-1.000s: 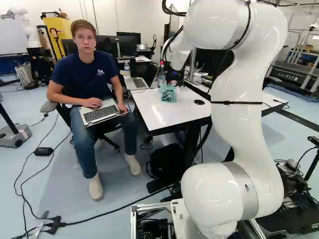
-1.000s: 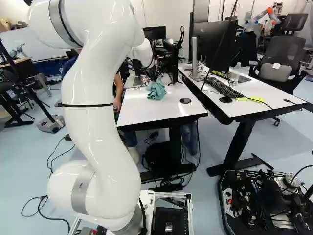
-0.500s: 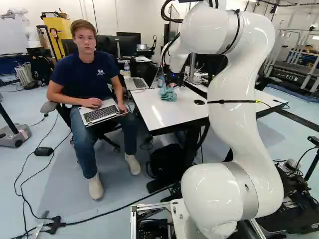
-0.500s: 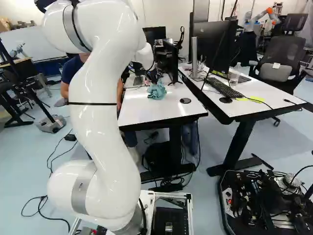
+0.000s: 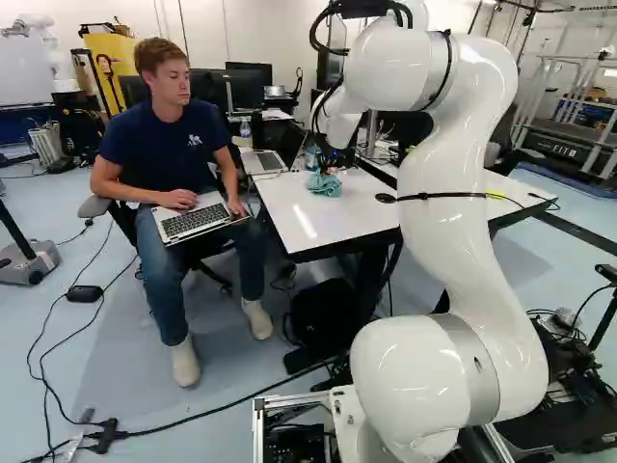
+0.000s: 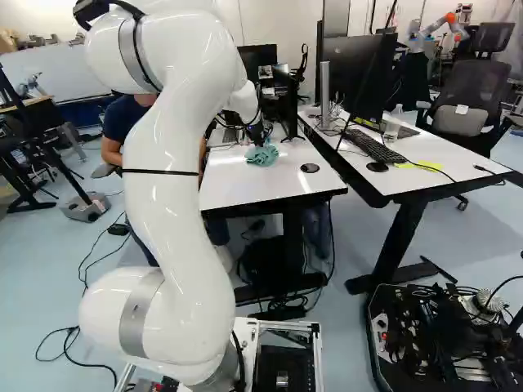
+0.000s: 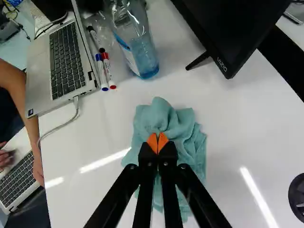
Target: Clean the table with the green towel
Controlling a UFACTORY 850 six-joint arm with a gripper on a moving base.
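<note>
And the gripper (image 7: 157, 144) has its fingers closed together on top of the green towel (image 7: 184, 128), which sits bunched on the white table (image 7: 90, 135), nearer us than the bottle (image 7: 140, 54)! This looks like the start of the wipe. Next call: keep the fingers closed, press lightly, drag across the tabletop, steering clear of markers (image 7: 106, 71) and laptop (image 7: 64, 61).

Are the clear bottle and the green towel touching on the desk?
Apart. The wrist view plainly shows a strip of white tabletop between the bottle's base and the green towel.
</note>
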